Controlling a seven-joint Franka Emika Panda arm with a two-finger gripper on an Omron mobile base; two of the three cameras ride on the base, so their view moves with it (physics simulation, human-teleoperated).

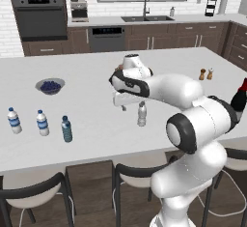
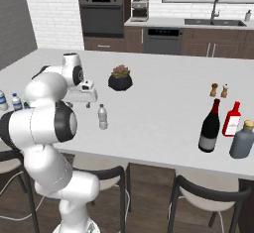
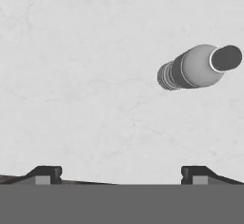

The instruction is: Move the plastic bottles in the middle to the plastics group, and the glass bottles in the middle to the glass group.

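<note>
Greyish-white clear plastic bottle (image 1: 142,114), slim and unlabelled, stands upright mid-worktop, just beside and below the pincer (image 1: 120,106), which hangs over the pale marble worktop (image 1: 96,124) with its tips spread wide and empty. I judge the bottle light, a little slippery and easy to tip, best taken around the body below the shoulder. To the left, the teal-tinted slim bottle (image 1: 66,129) stands near the two blue-banded water bottles (image 1: 42,123). Well apart to the right, the tall dark wine bottle with red foil neck (image 2: 210,127), probably heavy and fragile, stands beside the bright red bottle (image 2: 232,119) and a squat grey bottle (image 2: 242,140). Farther back sit a potted succulent (image 2: 120,78), a bowl of blueberries (image 1: 50,86) and two shakers (image 2: 219,90); nothing blocks the leftward path.
</note>
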